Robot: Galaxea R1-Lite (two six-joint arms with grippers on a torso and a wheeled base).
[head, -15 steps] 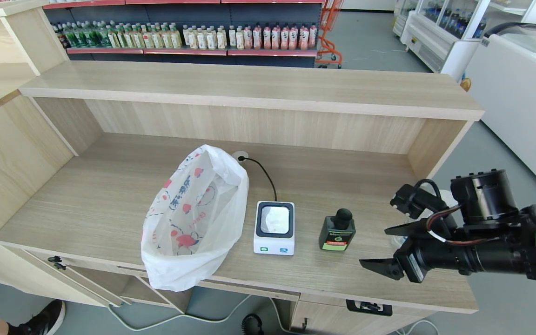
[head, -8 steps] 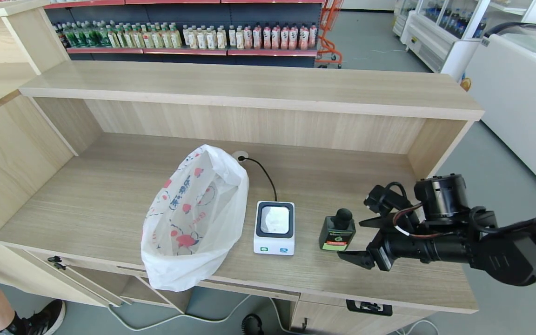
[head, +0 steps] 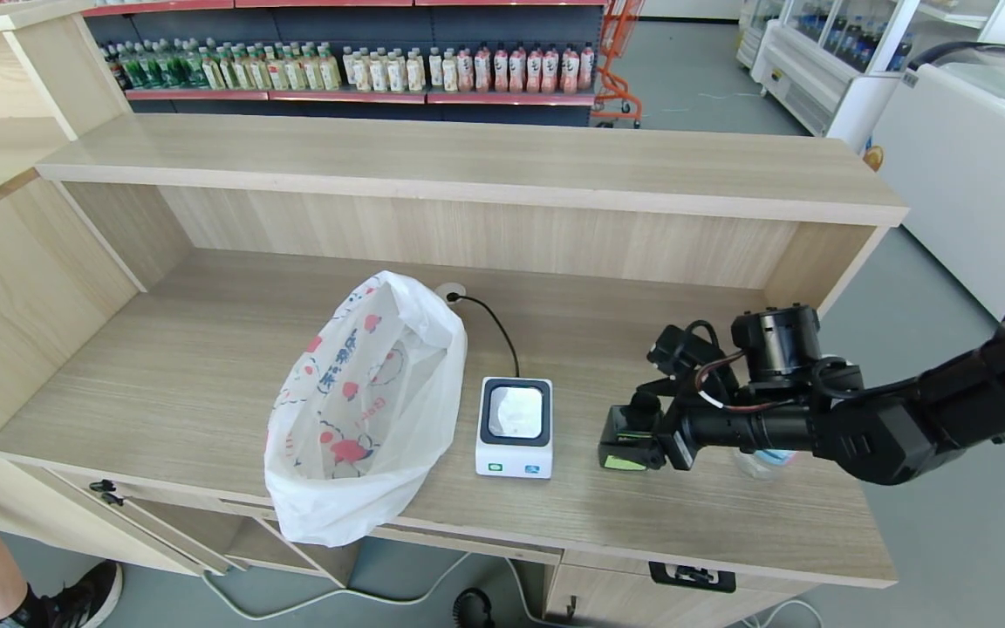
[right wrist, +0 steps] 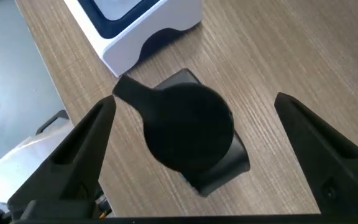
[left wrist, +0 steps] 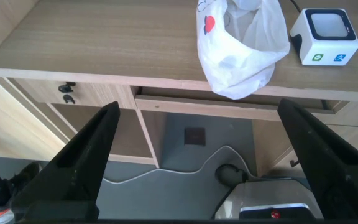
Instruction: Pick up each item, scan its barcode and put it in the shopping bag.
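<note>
A small dark bottle [head: 618, 447] with a black cap and a green and red label stands on the wooden counter [head: 206, 366], right of the white barcode scanner [head: 514, 426]. My right gripper [head: 642, 429] is at the bottle, open. In the right wrist view its fingers [right wrist: 73, 162] stand wide on either side of the black cap [right wrist: 188, 134] without touching it. The white printed shopping bag [head: 363, 410] lies open left of the scanner. My left gripper [left wrist: 194, 168] hangs open higher than the counter top, holding nothing.
The scanner's black cable [head: 494, 327] runs to a hole at the back of the counter. A clear item [head: 760, 462] lies partly hidden under the right arm. A raised shelf wall [head: 468, 227] closes the counter at the back and sides. Drawers [left wrist: 92, 93] sit under the front edge.
My right arm has swung left from the counter's right end to the dark bottle, and its open fingers now straddle it. The bottle, scanner and bag have not moved.
</note>
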